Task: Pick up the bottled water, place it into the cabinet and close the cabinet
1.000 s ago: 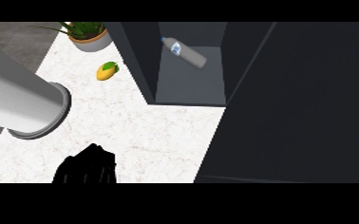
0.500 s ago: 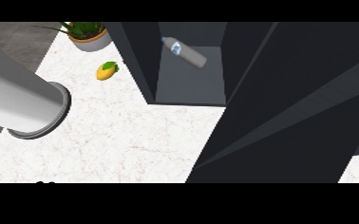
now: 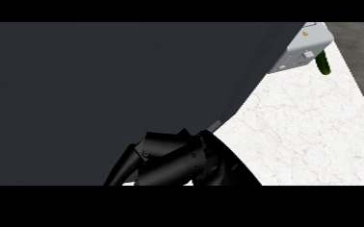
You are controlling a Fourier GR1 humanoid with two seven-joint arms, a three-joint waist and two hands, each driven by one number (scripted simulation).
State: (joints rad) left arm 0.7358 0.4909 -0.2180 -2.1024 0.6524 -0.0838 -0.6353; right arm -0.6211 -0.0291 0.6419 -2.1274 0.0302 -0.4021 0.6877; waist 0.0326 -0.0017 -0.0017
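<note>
Dark cabinet panel across most of the view, black hand at its lower edge.

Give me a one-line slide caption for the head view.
Dark cabinet panel fills the view, a black hand at its lower edge, white counter at right.

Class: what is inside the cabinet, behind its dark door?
Nothing inside shows. The dark door covers the whole interior; any bottled water there is hidden.
</note>
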